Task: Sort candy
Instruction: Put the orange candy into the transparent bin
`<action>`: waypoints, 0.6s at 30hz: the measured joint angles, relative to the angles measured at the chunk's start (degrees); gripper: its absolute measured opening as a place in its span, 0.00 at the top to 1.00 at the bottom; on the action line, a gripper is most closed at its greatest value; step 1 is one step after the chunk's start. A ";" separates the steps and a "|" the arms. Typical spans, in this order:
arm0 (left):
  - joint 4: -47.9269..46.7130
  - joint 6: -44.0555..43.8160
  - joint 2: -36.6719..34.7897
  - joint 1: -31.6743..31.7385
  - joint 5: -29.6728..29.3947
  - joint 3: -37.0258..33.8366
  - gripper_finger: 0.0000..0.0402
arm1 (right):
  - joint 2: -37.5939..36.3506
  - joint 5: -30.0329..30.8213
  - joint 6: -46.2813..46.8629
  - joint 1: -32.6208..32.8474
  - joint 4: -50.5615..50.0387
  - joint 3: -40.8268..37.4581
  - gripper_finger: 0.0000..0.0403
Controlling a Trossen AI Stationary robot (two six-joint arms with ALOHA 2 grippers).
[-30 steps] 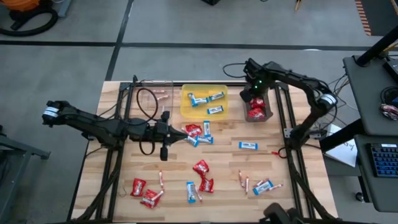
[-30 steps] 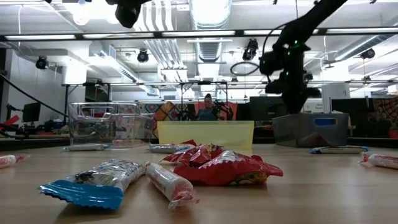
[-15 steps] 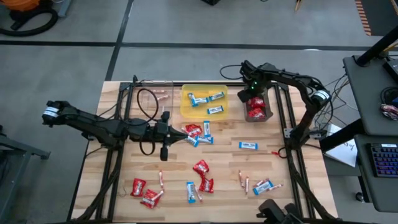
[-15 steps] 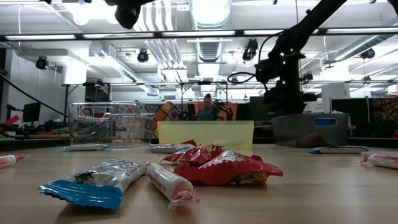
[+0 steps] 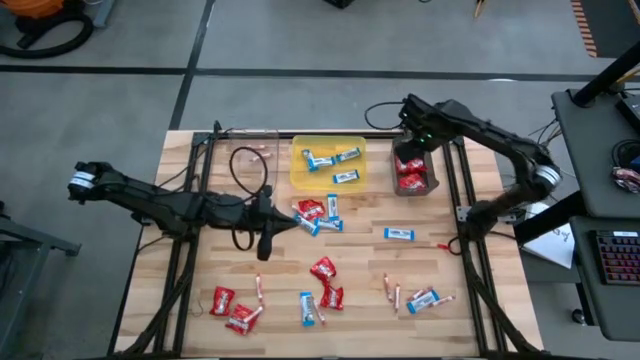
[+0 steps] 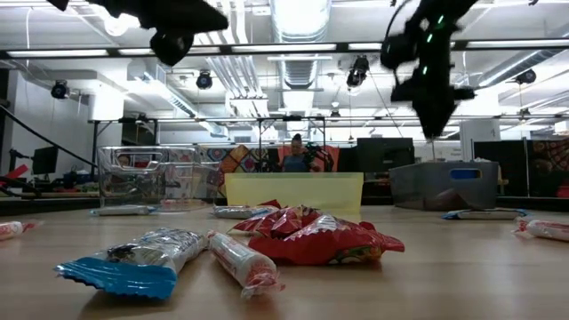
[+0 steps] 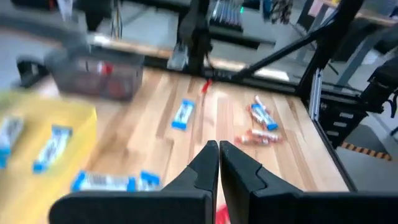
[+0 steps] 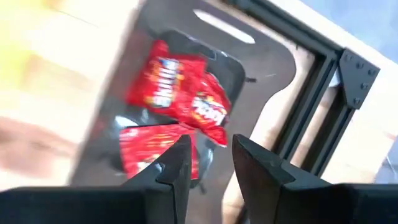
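Observation:
Candy lies scattered over the wooden table (image 5: 480, 250): red packets (image 5: 324, 268), blue-and-white bars (image 5: 399, 234) and thin pinkish sticks (image 5: 260, 287). A small mixed heap (image 5: 318, 215) lies mid-table. My left gripper (image 5: 263, 248) hangs shut and empty just left of that heap; its closed fingertips show in the left wrist view (image 7: 218, 144). My right gripper (image 5: 411, 150) is open and empty above the far end of the dark tray (image 5: 428, 188). Red packets (image 8: 180, 93) lie in that tray beneath its fingers (image 8: 177, 165).
A yellow tray (image 5: 300, 175) with blue-and-white bars stands at the far middle. A clear tray (image 5: 245, 150) with pinkish sticks is to its left. Black frame rails (image 5: 455, 190) run along both table sides. A person (image 6: 294, 153) sits far behind the table.
My right gripper has risen from just over the dark tray to well above it and shifted slightly toward the table's right. My left gripper has dropped a little beside the mid-table heap. No candy has moved.

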 joint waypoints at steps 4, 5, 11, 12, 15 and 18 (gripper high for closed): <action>-6.69 -7.14 0.00 -1.66 0.03 0.11 1.00 | -8.35 -0.03 3.57 6.91 -0.16 -0.51 0.72; -8.64 -9.43 0.17 -2.17 0.04 0.40 1.00 | -10.27 -0.05 5.14 8.95 -0.12 -0.57 0.72; -21.21 -27.76 2.44 -6.27 3.23 2.25 1.00 | -18.64 0.07 14.40 23.22 -0.02 -1.03 0.72; -23.37 -31.57 3.15 -7.15 4.95 2.35 1.00 | -19.42 0.27 15.82 25.74 0.06 -1.07 0.72; -27.13 -42.27 5.76 -10.38 9.38 2.62 1.00 | -20.64 3.89 19.96 33.13 0.10 -1.11 0.72; -27.95 -51.58 8.92 -14.00 14.12 2.62 1.00 | -20.38 8.63 23.42 39.59 0.10 -1.11 0.72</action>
